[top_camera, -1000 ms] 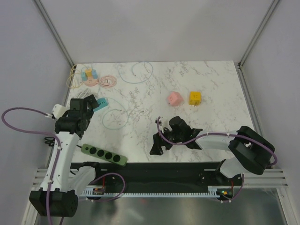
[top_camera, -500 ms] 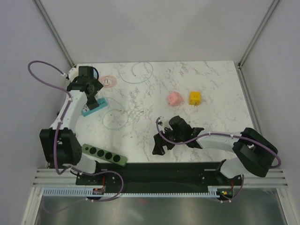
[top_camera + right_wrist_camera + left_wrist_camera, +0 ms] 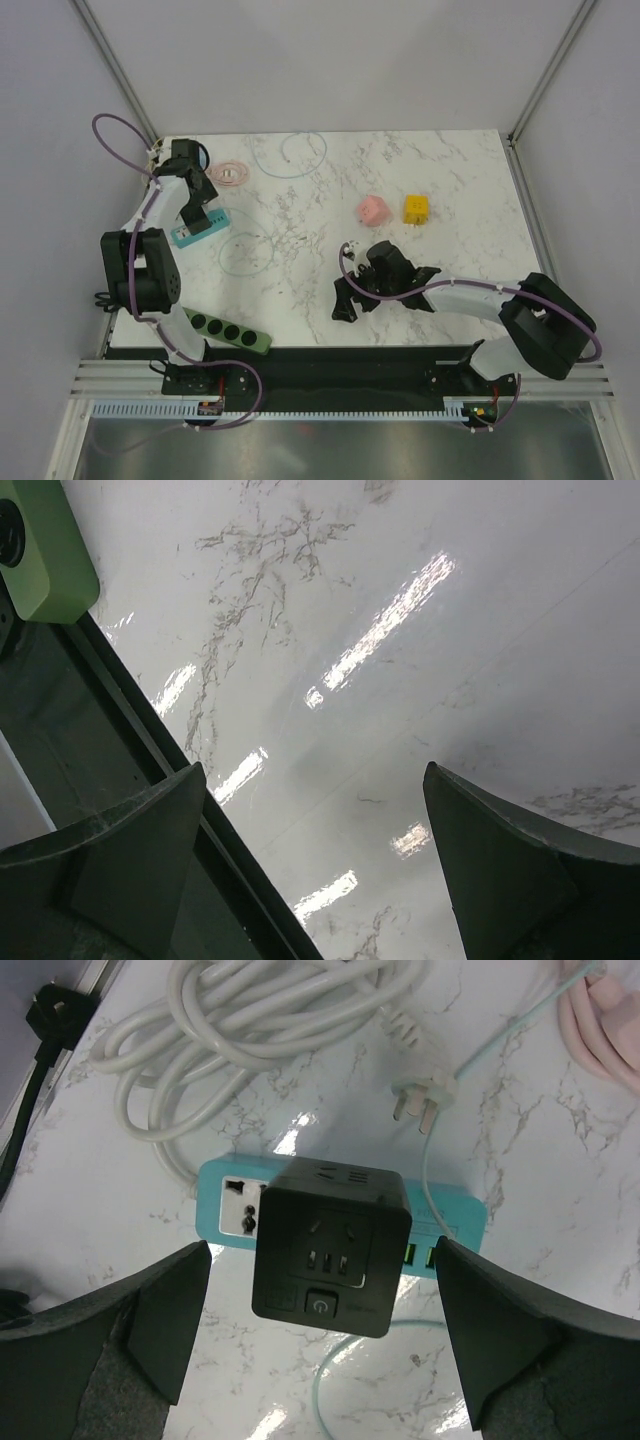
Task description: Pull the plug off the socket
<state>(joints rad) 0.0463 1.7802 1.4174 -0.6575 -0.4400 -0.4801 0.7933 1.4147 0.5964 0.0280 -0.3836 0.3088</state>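
Observation:
A black cube plug (image 3: 330, 1250) sits plugged into a teal power strip (image 3: 225, 1205) at the table's far left. My left gripper (image 3: 325, 1330) is open above it, with one finger (image 3: 150, 1320) to each side of the cube and not touching it. In the top view the cube shows on the teal strip (image 3: 210, 226), just in front of the left gripper. My right gripper (image 3: 345, 300) is open and empty, low over bare marble near the front edge; it also shows in the right wrist view (image 3: 315, 860).
A coiled white cable (image 3: 250, 1020) with its loose plug (image 3: 425, 1095) lies just beyond the strip. A green power strip (image 3: 222, 330) lies at the front left edge. A pink cube (image 3: 373, 211) and a yellow cube (image 3: 416, 209) stand mid-right. Thin cable loops (image 3: 245, 253) lie beside the strip.
My left arm has swung from the near left out to the far left and now hovers over the teal strip. My right gripper has shifted slightly right.

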